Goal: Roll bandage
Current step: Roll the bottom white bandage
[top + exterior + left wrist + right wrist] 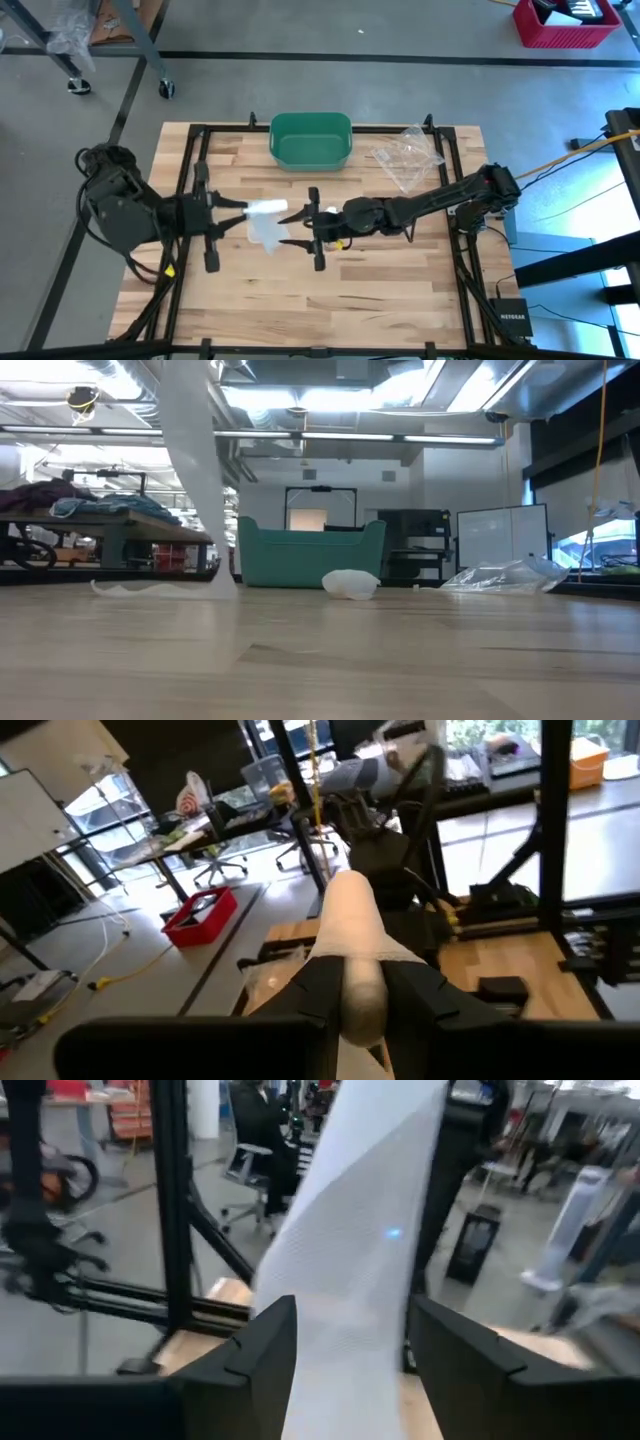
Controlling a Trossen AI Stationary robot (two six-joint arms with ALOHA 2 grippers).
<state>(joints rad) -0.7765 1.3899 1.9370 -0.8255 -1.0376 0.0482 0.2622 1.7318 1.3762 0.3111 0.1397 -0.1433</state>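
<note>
A white bandage is partly wound into a roll held above the table's middle. Its loose strip hangs down; in the low view the strip reaches the table, where its tail lies flat. My left gripper is shut on the roll. My right gripper faces it from the right, open, with the strip passing between its fingers. My left gripper pinches the roll's near end between its two fingers, coming level from the table's left and lying along the roll. The roll sticks out forward past the fingertips, lifted clear of the table. My right gripper has a finger on each side of the strip; whether they touch it, I cannot tell.
A green bin stands at the far middle of the table. A clear plastic bag lies at the far right. In the low view a white crumpled lump lies on the table in front of the bin.
</note>
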